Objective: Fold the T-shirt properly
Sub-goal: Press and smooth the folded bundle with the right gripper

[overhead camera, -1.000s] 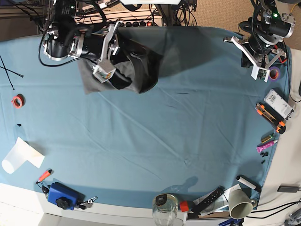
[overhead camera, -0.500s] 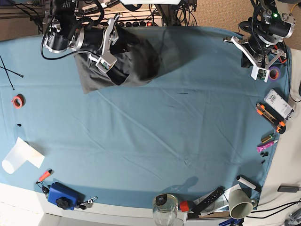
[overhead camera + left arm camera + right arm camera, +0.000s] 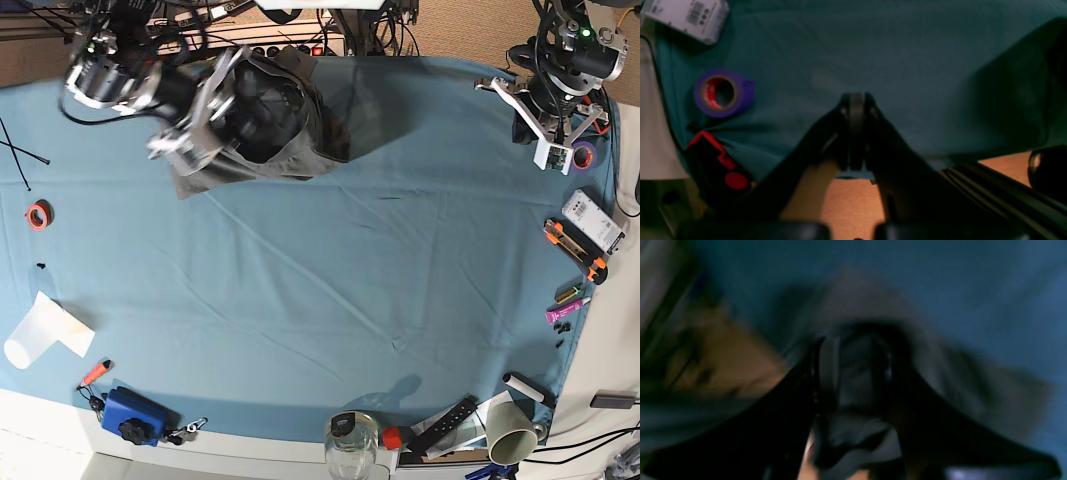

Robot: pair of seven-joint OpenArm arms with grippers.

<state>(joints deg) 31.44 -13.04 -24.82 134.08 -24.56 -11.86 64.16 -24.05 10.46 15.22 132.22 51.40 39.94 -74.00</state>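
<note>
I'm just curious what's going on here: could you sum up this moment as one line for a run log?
T-shirt: bunched at table's far edge | right gripper: over shirt, fingers part open, empty | left gripper: shut, empty, beside purple tape roll | fold: not done

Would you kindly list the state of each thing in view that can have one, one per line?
T-shirt: bunched in a heap at the far edge of the tablecloth, not folded flat.
Right gripper: jaws partly apart with nothing between them, above the T-shirt; the view is blurred.
Left gripper: shut, empty, above the bare tablecloth.
Purple tape roll: lying flat.
Glass jar: upright at the near edge.
</note>
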